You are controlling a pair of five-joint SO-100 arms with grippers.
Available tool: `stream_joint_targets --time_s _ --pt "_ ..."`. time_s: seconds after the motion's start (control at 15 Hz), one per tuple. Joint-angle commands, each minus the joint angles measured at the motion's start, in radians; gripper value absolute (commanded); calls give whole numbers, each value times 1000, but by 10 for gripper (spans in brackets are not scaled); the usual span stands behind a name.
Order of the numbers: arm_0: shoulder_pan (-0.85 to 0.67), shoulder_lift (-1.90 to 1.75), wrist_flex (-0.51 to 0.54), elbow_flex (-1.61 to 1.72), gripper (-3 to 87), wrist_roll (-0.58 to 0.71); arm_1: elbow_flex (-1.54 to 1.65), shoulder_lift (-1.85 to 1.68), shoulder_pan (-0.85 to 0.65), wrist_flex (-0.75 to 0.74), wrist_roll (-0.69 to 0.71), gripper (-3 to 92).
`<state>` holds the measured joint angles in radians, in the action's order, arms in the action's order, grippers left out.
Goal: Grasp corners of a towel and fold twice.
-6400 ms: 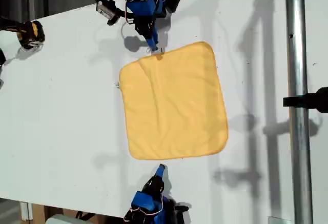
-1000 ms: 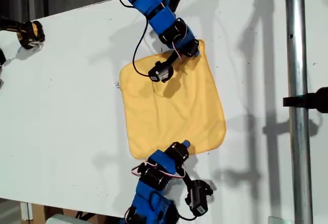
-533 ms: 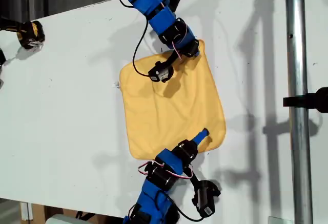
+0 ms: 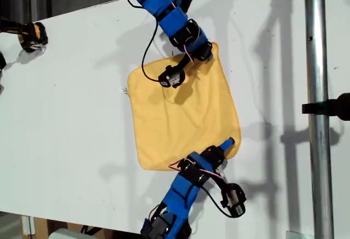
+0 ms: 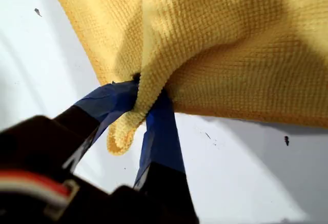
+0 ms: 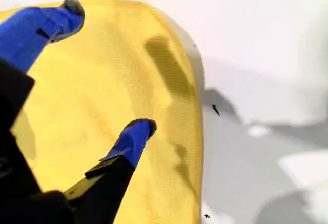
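The soft yellow terry towel (image 4: 183,113) lies spread nearly flat on the white table (image 4: 71,102), a little past the middle toward the exterior view's right, with only mild wrinkles across it.

My first gripper (image 5: 146,103) is clenched on the towel's rounded, hemmed corner (image 5: 125,131): its blue-taped fingers (image 5: 161,131) squeeze a bunched fold of cloth between them, and the hem curls out below the pinch. In the exterior view this is the arm reaching in from 12 o'clock, its tip (image 4: 206,53) at the towel's 1 o'clock corner.

My second gripper (image 6: 105,70) stands spread apart and released, holding nothing. One blue fingertip (image 6: 134,134) hangs over the yellow cloth just inside the hemmed edge; the other is over the cloth too. I cannot tell whether the lower tip touches the fabric. In the exterior view this arm comes in from 6 o'clock, its tip (image 4: 228,142) over the towel's 5 o'clock corner (image 4: 234,147).

A silver metal pole (image 4: 317,108) runs along the table at the exterior view's right, well apart from the towel.
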<state>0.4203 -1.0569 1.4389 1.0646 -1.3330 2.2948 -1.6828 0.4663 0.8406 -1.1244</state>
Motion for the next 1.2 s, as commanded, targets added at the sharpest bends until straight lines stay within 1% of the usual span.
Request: stream_joint_targets --time_s 0.0,0.27,0.53,0.6,0.67,0.73,0.8,0.87,1.0,1.13 --pt "35 32 -18 -57 363 -55 -29 -15 0 -6 12 -1" --pt "57 115 -57 -72 359 -117 -32 -11 2 -15 12 -1" --pt "71 258 -166 -81 340 -164 -34 -11 8 -11 12 -1" --pt "74 293 -178 -91 319 -187 -35 -11 12 -11 11 -1" --pt "74 318 -186 -95 280 -198 -35 -11 15 -11 8 -1" --pt "74 325 -183 -97 178 -209 -35 -11 17 -11 6 -1" --pt "67 325 -179 -91 37 -210 -35 -11 18 -11 6 -1" --pt "64 325 -175 -84 -15 -202 -34 -11 18 -11 5 -1" --pt "66 330 -178 -80 -15 -210 -34 -11 18 -12 6 -1" --pt "75 333 -204 -78 -15 -202 -34 -15 23 -11 5 -1"
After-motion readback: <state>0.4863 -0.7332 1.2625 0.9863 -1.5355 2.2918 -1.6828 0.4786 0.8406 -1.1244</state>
